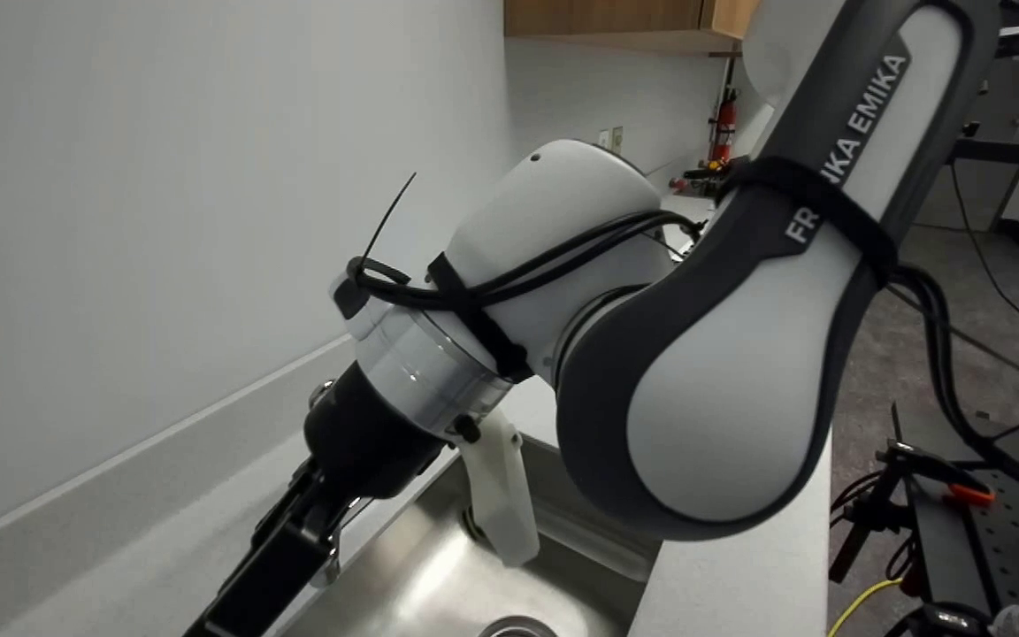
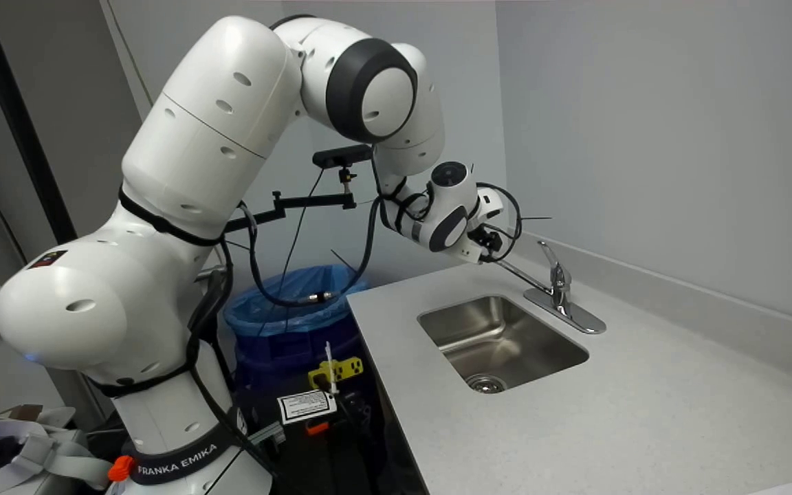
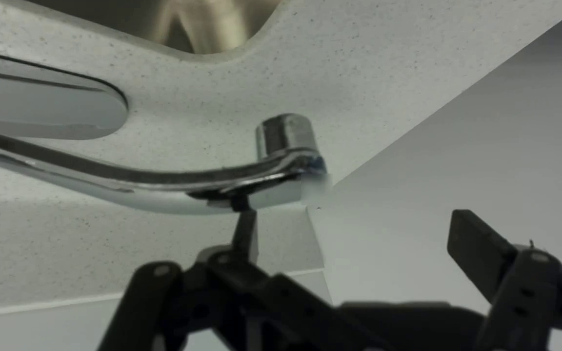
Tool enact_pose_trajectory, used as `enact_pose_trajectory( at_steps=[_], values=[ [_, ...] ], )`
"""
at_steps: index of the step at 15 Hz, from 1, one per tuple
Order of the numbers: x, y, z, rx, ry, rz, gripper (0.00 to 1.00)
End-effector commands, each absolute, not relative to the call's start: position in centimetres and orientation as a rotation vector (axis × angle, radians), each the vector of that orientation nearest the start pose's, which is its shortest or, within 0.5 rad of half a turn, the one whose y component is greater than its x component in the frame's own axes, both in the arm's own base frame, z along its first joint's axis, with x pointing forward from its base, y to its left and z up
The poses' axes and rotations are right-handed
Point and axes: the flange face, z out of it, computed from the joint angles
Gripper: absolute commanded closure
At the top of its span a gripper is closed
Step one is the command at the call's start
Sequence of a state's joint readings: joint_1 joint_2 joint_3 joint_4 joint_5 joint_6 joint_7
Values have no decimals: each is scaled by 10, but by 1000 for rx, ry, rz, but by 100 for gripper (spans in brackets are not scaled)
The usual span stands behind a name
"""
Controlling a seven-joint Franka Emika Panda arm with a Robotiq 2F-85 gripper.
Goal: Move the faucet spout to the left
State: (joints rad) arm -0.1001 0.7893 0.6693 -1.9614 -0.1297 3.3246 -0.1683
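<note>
The faucet spout (image 3: pixel 164 187) is a shiny metal tube crossing the left half of the wrist view. Its outlet end is above the counter, beyond the sink's corner. In an exterior view the spout (image 2: pixel 523 276) runs from the faucet base toward the arm's hand, which hides its far end. My gripper (image 3: pixel 353 214) is open with nothing between its fingers. Its left finger's tip is at the spout's side near the outlet end; whether it touches is hard to tell. The right finger is well apart, in front of the wall. The upright lever handle (image 2: pixel 548 253) stands on the base.
The steel sink (image 2: pixel 445 322) is set in the pale counter (image 2: pixel 575 412) in front of the faucet. A wall (image 1: pixel 209 221) and low backsplash (image 1: pixel 147 442) rise close behind the faucet. A blue-lined bin (image 2: pixel 258 313) stands past the counter's end.
</note>
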Motion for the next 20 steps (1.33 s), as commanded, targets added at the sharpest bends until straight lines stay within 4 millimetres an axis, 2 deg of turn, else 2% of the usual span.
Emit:
enact_pose_trajectory(
  at_steps=[1, 5, 13, 20],
  values=[
    [584, 318, 238, -2391, -660, -879, 0],
    [590, 310, 261, -2392, -667, -873, 0],
    [585, 297, 315, -2445, -751, -770, 0],
    [584, 250, 338, -2636, -888, -761, 0]
  ],
)
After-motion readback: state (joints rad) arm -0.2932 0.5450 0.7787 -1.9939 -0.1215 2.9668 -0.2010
